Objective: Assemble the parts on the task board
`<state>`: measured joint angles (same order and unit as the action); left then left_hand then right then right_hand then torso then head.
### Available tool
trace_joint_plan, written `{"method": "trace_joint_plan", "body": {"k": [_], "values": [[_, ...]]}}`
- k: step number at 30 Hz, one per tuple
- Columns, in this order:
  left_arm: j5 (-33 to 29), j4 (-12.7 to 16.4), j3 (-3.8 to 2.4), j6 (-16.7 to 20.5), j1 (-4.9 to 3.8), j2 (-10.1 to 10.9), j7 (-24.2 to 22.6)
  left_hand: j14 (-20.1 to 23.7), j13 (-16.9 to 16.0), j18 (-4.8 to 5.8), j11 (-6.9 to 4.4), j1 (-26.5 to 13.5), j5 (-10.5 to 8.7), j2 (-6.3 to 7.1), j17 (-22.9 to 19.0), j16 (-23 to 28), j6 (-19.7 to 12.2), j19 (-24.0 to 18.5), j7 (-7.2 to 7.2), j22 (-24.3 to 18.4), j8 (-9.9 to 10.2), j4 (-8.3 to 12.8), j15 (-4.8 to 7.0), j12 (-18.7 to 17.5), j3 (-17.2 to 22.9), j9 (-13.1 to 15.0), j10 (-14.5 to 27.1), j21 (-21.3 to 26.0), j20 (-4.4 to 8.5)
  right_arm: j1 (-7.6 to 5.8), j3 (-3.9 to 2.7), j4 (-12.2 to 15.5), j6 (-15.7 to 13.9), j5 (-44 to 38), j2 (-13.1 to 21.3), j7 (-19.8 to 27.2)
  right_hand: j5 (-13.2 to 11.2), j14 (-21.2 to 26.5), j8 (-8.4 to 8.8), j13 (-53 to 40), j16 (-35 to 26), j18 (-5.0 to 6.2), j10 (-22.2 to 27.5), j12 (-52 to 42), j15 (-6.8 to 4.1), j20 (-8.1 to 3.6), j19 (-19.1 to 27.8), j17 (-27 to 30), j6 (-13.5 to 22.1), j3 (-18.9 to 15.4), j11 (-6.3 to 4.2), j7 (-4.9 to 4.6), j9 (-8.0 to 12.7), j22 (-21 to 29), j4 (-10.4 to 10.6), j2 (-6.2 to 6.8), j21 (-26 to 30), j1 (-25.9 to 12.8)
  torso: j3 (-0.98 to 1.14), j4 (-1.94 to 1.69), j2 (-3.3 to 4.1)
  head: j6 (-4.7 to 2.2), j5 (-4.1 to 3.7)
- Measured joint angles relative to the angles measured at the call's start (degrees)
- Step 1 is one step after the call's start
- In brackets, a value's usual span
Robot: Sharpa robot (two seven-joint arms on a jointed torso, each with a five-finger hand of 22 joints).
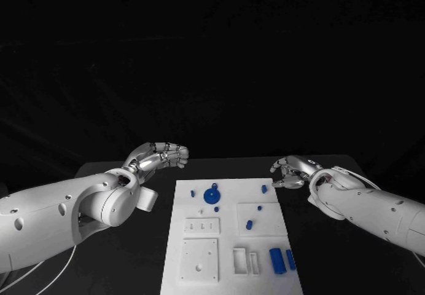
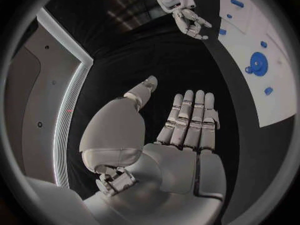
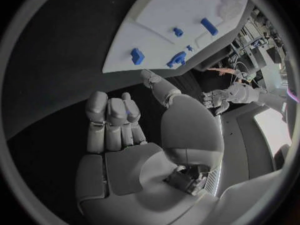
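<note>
The white task board [image 1: 228, 236] lies in the middle of the black table. Near its far end sit a round blue disc [image 1: 212, 196] and several small blue pieces [image 1: 264, 189]. Two blue cylinders [image 1: 282, 260] lie side by side at its near right. My left hand [image 1: 161, 155] hovers off the board's far left corner; its fingers [image 2: 187, 117] are half curled and close together, holding nothing. My right hand [image 1: 292, 172] hovers at the far right corner. Its fingers [image 3: 109, 117] curl in, and a blue speck shows between them; whether that is a held piece is unclear.
The board also carries white raised blocks [image 1: 201, 226] and open slots [image 1: 241, 260]. Bare black table [image 1: 115, 246] runs along both sides of the board. My left wrist view shows the board [image 2: 281, 102], the disc [image 2: 258, 63] and the right hand [image 2: 187, 16].
</note>
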<state>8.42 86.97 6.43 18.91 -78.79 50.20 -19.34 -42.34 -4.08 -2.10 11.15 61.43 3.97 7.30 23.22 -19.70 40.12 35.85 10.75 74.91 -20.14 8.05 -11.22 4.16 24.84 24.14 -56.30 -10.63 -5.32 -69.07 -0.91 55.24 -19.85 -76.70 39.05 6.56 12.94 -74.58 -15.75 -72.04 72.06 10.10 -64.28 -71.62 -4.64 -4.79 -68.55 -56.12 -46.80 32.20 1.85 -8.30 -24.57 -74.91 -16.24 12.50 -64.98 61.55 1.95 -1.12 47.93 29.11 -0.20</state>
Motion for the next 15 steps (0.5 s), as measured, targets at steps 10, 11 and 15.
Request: {"method": "trace_joint_plan", "body": {"k": [10, 11, 15], "values": [[0.0, -0.7, 0.03, -0.2, 0.02, -0.1, 0.0, 0.0, 0.0, 0.01, 0.0, 0.0, 0.0, 0.0, 0.0, 0.0, 0.0, 0.0, 0.0, 0.0, 0.0, 0.1, 0.0, 0.0, 0.1, 0.0, 0.0, 0.0, 0.0, 2.5, 0.11, -5.2, 1.9, 0.3, -3.2, 2.1, 0.6, 0.1, 0.0, 0.1, -0.2, 0.01, 0.2, 0.0, 0.08, -0.07, 0.3, -0.2, 0.4, -2.3, -0.18, 0.25, 0.0, 0.0, -0.3, -0.46, 0.0, 0.5, 0.43, 0.03, -0.04, 0.38, 0.02], [0.0, -0.7, 0.03, -0.2, 0.02, -0.2, -0.1, 0.0, 0.0, 0.01, 0.0, 0.0, 0.0, 0.0, 0.0, 0.0, 0.0, 0.0, 0.0, 0.0, 0.0, 0.1, 0.0, 0.0, 0.1, 0.0, 0.0, 0.0, 0.0, 2.65, 0.13, -5.5, 2.0, 0.4, -3.4, 2.3, 0.4, 0.1, 0.0, 0.1, -0.2, 0.0, 0.2, 0.0, 0.08, -0.07, 0.3, -0.2, 0.3, -2.3, -0.18, 0.26, 0.0, 0.0, -0.3, -0.64, 0.0, 0.6, 0.43, 0.01, -0.04, 0.39, 0.02], [0.1, -0.7, 0.03, -0.2, 0.02, -0.2, -0.1, 0.0, 0.0, 0.01, 0.0, 0.0, 0.0, 0.0, 0.0, 0.0, 0.0, 0.0, 0.0, 0.0, 0.0, 0.1, 0.0, 0.0, 0.1, 0.0, 0.0, 0.0, 0.0, 2.92, 0.13, -6.6, 2.0, 0.9, -4.4, 2.7, -0.5, 0.2, 0.0, -0.1, -0.2, 0.0, 0.2, 0.0, -0.05, 0.12, 0.5, -0.3, 0.4, -2.4, -0.18, 0.26, 0.0, 0.0, -0.2, -1.17, 0.0, 1.2, 0.47, -0.08, 0.03, 0.43, -0.01]]}}
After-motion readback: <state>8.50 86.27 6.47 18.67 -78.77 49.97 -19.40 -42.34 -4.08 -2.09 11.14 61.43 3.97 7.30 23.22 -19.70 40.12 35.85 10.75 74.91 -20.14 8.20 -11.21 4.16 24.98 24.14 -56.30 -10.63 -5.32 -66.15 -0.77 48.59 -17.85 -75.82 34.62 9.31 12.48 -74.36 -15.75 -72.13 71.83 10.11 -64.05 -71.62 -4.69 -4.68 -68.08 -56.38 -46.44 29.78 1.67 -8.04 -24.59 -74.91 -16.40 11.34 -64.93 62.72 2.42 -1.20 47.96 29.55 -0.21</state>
